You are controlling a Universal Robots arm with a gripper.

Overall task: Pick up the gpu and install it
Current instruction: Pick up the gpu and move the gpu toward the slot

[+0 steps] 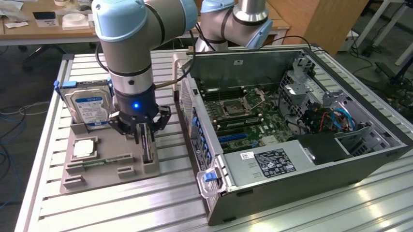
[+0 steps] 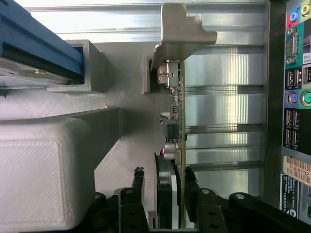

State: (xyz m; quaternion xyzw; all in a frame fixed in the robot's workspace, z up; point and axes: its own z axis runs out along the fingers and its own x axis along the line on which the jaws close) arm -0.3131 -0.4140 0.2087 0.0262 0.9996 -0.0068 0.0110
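My gripper (image 1: 143, 133) straddles the gpu (image 1: 148, 150) in the grey holder (image 1: 103, 162).

From the exterior view's left: a hard drive (image 1: 90, 108) stands at the holder's back. Next, I hang low over the holder's right edge, where the gpu stands on edge in its slot, metal bracket (image 2: 182, 34) at the end away from me. My fingers (image 2: 137, 182) are spread either side of the card, a gap showing beside one. The open computer case (image 1: 310, 159) lies rightmost.
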